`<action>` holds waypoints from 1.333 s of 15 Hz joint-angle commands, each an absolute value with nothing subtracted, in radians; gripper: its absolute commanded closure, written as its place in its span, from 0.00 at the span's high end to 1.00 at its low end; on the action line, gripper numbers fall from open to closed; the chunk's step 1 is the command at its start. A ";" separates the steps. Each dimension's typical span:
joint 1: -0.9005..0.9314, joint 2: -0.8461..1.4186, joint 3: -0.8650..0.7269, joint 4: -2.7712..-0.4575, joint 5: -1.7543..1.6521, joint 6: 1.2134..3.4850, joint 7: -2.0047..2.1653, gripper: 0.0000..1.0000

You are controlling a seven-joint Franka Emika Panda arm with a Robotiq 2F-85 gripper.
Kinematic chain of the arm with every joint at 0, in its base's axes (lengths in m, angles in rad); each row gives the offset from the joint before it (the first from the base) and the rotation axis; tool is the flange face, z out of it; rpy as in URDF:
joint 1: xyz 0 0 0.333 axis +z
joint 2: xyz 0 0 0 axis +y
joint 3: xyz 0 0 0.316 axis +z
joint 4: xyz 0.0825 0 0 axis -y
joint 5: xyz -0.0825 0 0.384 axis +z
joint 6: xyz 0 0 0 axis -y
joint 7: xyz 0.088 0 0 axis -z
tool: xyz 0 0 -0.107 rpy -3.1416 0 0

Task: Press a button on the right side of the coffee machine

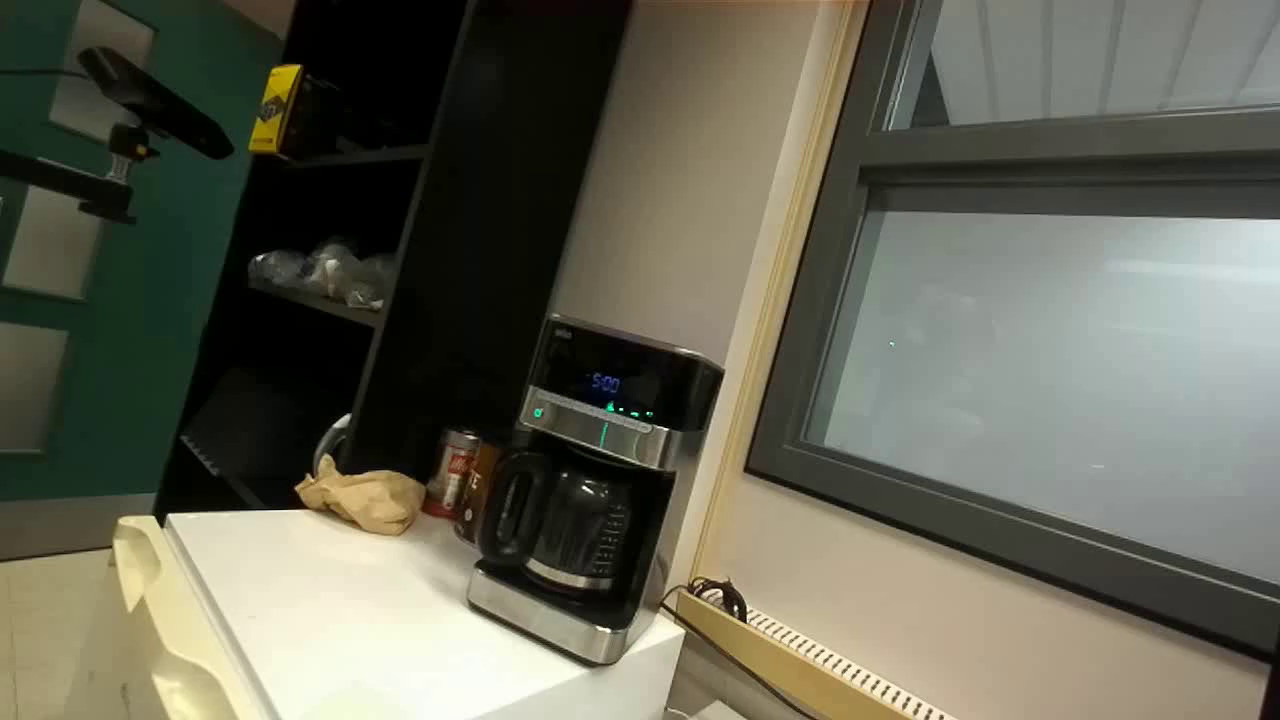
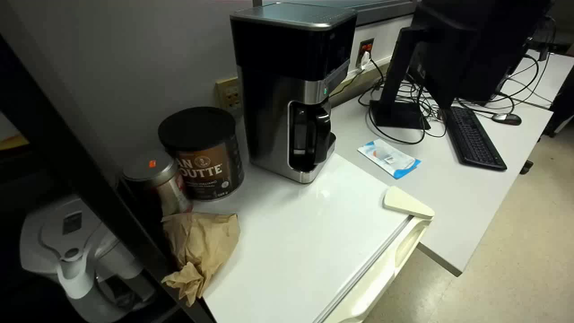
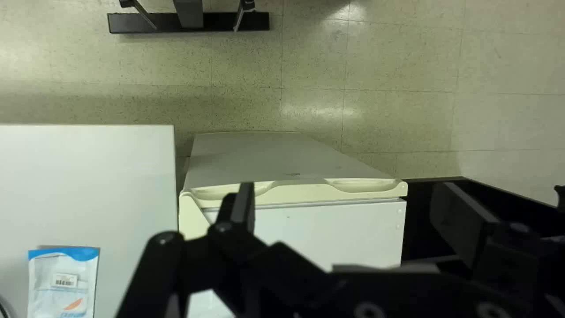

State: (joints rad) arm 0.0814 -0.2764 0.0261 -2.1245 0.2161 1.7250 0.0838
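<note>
The coffee machine (image 1: 610,420) is a boxy black drip maker with silver trim, standing upright on a white fridge top (image 1: 370,610). It also shows from its side in an exterior view (image 2: 282,94). Its display reads 5:00 in blue. Small green lights glow on the control strip (image 1: 590,412) below it. The glass carafe (image 1: 580,525) with its dark handle sits inside. The machine does not show in the wrist view. My gripper (image 3: 346,187) shows only in the wrist view. Its fingers are wide apart with nothing between them, above the fridge's front edge.
A large brown-black can (image 2: 202,157), a small reddish can (image 2: 157,181) and a crumpled paper bag (image 2: 202,251) stand beside the machine. A black shelf (image 1: 470,250) borders the fridge. A desk (image 2: 448,197) on its opposite side holds a monitor, keyboard and blue-white packet (image 3: 64,282).
</note>
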 commanded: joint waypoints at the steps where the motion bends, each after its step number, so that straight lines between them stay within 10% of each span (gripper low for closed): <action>1: 0.069 -0.276 0.036 -2.122 0.218 1.722 0.082 1.00; 20: 0.050 -0.104 0.054 -2.179 -0.167 2.123 0.043 1.00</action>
State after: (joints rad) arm 0.0658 -0.1495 0.0365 -2.1687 -0.0414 2.0201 0.0637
